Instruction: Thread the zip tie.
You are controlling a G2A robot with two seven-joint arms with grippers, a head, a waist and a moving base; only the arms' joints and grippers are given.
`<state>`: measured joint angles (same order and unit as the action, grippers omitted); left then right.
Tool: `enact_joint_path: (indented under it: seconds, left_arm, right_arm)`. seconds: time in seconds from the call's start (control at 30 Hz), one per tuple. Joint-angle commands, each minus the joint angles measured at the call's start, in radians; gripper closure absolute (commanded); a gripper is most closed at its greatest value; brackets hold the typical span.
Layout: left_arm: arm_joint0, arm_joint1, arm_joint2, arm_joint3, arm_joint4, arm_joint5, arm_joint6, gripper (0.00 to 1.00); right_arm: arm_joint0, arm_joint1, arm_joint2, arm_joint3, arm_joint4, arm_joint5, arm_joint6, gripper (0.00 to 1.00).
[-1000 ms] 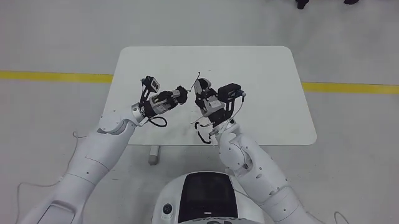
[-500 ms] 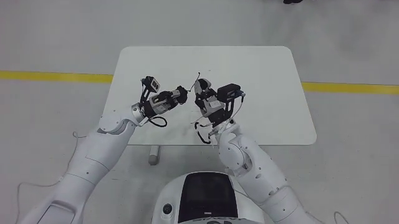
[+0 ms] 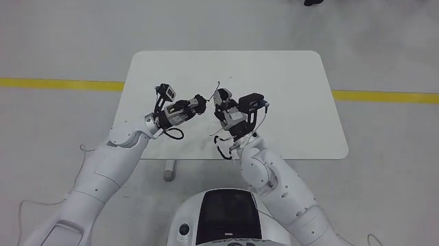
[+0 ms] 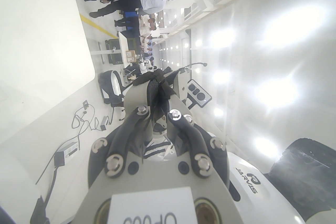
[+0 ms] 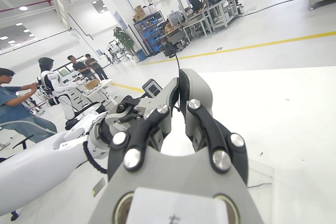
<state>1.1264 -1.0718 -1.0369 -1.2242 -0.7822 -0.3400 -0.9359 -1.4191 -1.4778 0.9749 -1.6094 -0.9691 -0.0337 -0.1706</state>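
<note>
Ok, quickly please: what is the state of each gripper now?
Right gripper: closed on the zip tie.
Left gripper: closed, apparently on the zip tie's other end.

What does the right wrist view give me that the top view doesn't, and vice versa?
Right wrist view: the zip tie pinched in the shut jaws of the right gripper, its free end rising past them. Top view: the whole table outline, with the left arm held above its left half and the right arm about its middle. Both: the left gripper close beside the right one, and the tie's thin end sticking up.
</note>
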Motion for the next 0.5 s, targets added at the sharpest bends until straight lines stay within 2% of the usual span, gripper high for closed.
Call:
enact_joint_path:
  seconds: [0.0, 0.2, 0.47]
  left_arm:
    - [0.000, 0.000, 0.000, 0.000, 0.000, 0.000, 0.000, 1.00]
    - [0.000, 0.000, 0.000, 0.000, 0.000, 0.000, 0.000, 1.00]
    - [0.000, 0.000, 0.000, 0.000, 0.000, 0.000, 0.000, 1.00]
  right_arm:
    - [0.000, -0.002, 0.001, 0.002, 0.016, 0.013, 0.001, 1.00]
    - [0.005, -0.008, -0.001, 0.008, 0.052, 0.042, 0.006, 1.00]
    - [0.002, -0.007, -0.001, 0.010, 0.060, -0.004, 0.028, 1.00]
